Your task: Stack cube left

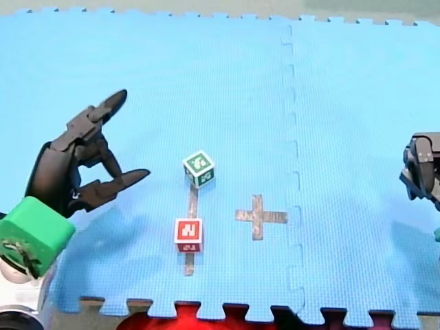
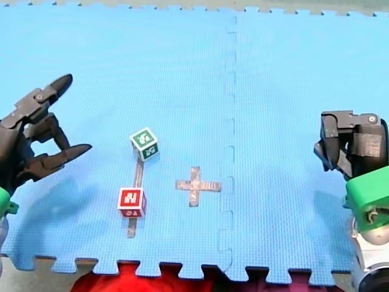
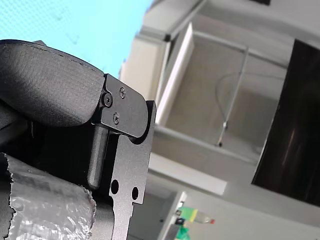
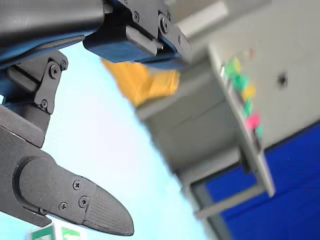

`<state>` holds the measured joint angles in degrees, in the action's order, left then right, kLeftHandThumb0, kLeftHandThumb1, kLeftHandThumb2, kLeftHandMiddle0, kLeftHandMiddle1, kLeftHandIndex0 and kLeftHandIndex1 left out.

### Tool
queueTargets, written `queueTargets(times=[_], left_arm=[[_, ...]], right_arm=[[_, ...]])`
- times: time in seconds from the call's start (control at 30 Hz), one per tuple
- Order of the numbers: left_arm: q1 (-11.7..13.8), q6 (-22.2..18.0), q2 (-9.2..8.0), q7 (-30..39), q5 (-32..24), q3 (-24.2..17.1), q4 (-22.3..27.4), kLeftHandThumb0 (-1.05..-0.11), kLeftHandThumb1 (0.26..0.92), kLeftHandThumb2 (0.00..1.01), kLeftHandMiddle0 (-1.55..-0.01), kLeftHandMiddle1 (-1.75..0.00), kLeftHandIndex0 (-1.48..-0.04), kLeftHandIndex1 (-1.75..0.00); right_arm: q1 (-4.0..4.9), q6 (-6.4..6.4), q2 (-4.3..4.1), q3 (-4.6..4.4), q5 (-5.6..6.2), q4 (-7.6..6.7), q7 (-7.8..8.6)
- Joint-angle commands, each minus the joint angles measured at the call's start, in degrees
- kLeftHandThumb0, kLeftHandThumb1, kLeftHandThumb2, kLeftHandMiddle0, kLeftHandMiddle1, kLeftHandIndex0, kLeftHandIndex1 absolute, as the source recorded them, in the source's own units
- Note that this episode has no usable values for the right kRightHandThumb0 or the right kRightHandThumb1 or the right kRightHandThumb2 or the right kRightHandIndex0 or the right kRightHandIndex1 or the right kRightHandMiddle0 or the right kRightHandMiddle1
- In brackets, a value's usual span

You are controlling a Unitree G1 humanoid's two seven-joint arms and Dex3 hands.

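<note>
Over on the left side of the mat, the left hand (image 1: 82,151) hangs well above the blue foam, holding nothing, fingers uncurled and pointed toward the middle. Across at the far right edge sits the right hand (image 2: 349,143), nothing in it that I can see; wide or closed, I cannot tell.

Out from the left hand, the green cube (image 1: 199,169) is the nearest target, sitting twisted on the mat (image 1: 344,103). The red cube (image 1: 188,235) lies square-on closer to the robot, with a tape strip (image 1: 193,203) running between them and a tape cross (image 1: 258,216) beside it.

Nothing is stacked yet. The danger is that twist: fingers closing on corners rather than flat faces could spin the green cube or squirt it away. A skewed set-down could shove the red cube or leave the stack ready to topple.
</note>
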<state>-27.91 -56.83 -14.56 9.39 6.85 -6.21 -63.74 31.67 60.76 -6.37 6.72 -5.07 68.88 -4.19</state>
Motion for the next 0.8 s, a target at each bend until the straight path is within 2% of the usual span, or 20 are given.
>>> queueTargets(times=[0.0,0.07,0.1,0.17,0.23,0.43,0.77], left_arm=[[0.6,1.1,-4.46,-4.6,6.8,3.3,2.5,-0.491,0.733,0.00,-0.73,-1.75,-0.61,-0.06],[0.7,2.0,-5.35,-4.4,7.7,4.1,3.2,-0.502,0.730,0.00,-0.74,-1.75,-0.65,-0.07],[0.7,2.5,-5.60,-4.1,7.8,4.3,3.6,-0.445,0.720,0.00,-0.74,-1.75,-0.68,-0.07],[0.8,3.5,-6.11,-4.0,8.1,5.1,4.4,-0.392,0.714,0.00,-0.74,-1.75,-0.70,-0.06],[1.2,5.0,-7.39,-4.1,9.7,6.6,6.0,-0.335,0.710,0.00,-0.74,-1.75,-0.73,-0.06],[2.4,10.2,-10.07,-4.1,13.0,10.1,10.4,-0.317,0.705,0.00,-0.73,-1.75,-0.74,-0.04],[4.2,14.9,-10.59,-3.7,12.5,12.0,16.2,-0.320,0.693,0.00,-0.72,-1.75,-0.75,-0.03]], right_arm=[[-0.11,0.17,-0.05,-0.10,-0.12,-0.15,-0.35],[-0.06,0.12,0.00,-0.15,-0.28,-0.09,-0.54],[-0.05,0.11,0.02,-0.17,-0.34,-0.07,-0.62],[-0.02,0.11,0.07,-0.20,-0.46,-0.04,-0.78],[-0.02,0.15,0.10,-0.24,-0.58,-0.07,-0.96],[-0.06,0.25,0.15,-0.29,-0.63,-0.19,-1.11],[-0.14,0.55,0.11,-0.30,-0.56,-0.53,-1.06]])
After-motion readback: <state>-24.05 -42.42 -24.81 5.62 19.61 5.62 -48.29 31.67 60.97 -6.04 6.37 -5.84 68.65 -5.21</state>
